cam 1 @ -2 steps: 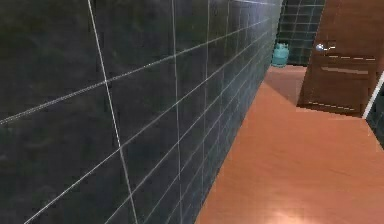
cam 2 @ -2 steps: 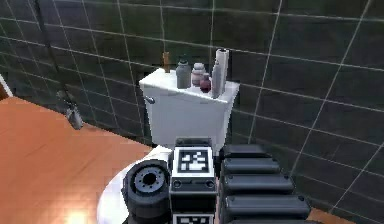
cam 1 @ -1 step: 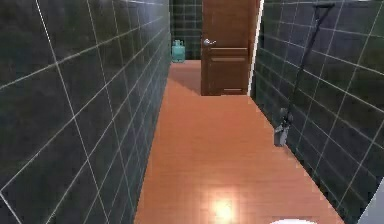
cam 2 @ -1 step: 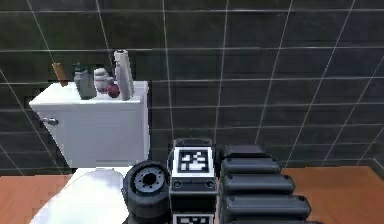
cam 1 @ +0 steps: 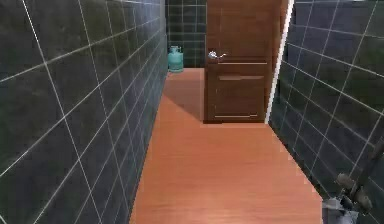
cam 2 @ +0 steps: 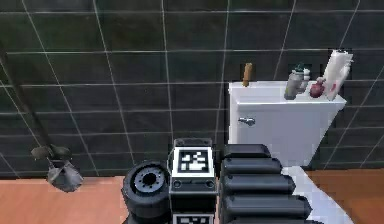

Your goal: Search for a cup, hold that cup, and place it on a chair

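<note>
The end effector (cam 2: 148, 190) sits at the arm side view's bottom edge, left of a white marker square (cam 2: 193, 166). Its far end cannot be made out, so whether it holds anything cannot be told. Small items (cam 2: 294, 85) stand along the top of the white toilet tank (cam 2: 270, 125), toward its right edge; whether any is a cup cannot be told. Ahead stand a brown door (cam 1: 240, 60) and a teal canister (cam 1: 175, 60).

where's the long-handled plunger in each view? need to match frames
Forward view: dark long-handled plunger with grey head, bottom right corner.
Arm side view: lower left, handle slanting up to the left edge.
Shared landmark: dark glossy tiled wall behind it.
</note>
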